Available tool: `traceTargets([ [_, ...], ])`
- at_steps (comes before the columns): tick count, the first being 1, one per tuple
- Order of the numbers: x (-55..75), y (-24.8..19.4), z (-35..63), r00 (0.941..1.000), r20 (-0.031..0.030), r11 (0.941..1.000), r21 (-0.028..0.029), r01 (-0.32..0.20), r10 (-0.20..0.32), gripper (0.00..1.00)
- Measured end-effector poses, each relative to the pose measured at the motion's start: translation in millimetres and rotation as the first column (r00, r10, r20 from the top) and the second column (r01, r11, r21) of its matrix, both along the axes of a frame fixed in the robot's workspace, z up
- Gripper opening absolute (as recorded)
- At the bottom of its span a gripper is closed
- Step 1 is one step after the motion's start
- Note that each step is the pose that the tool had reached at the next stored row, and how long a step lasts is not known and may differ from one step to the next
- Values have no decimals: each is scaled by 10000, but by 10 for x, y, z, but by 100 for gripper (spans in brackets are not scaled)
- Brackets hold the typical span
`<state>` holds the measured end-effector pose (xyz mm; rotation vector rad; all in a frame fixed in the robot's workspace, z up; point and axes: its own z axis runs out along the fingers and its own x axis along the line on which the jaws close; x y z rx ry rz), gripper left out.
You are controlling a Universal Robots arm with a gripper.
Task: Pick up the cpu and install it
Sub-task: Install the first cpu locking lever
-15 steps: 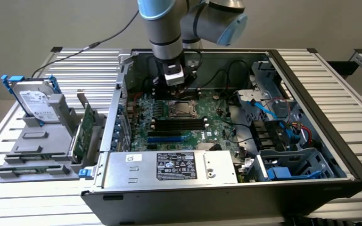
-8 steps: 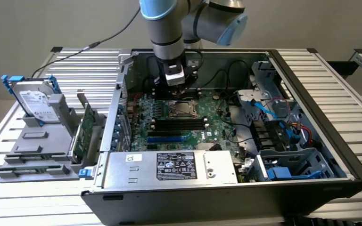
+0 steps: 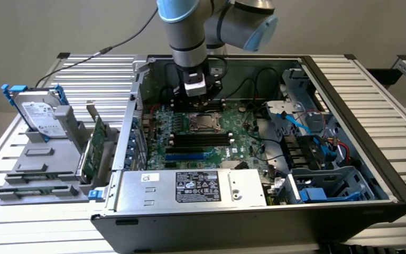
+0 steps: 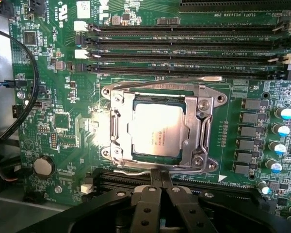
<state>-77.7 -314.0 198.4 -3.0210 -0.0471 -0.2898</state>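
The cpu (image 4: 157,128), a flat square chip with a dull silver top, lies in its socket on the green motherboard (image 4: 53,121), framed by the metal retention bracket (image 4: 199,141). In the exterior view the cpu (image 3: 204,123) sits mid-board inside the open computer case (image 3: 372,174). My gripper (image 4: 161,178) is shut, its two black fingers pressed together with nothing between them, the tips right at the socket's edge beside a thin wire lever (image 4: 131,171). In the exterior view my gripper (image 3: 196,104) hangs from the arm just behind the socket, low over the board.
Black memory slots (image 4: 184,48) run along the far side of the socket. A silver power supply (image 3: 188,188) and blue cables (image 3: 316,143) crowd the case. Outside, at the exterior view's left, a hard drive in a blue frame (image 3: 40,114) and a green card (image 3: 93,145) stand in a grey fixture.
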Motion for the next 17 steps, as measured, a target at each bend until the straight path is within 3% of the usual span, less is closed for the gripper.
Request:
traceTargets([
  [11,1,5,-16,9953,-13,9953,-32,964,-964,11],
  [17,4,37,-23,9927,-25,9927,-40,1208,-1208,11],
])
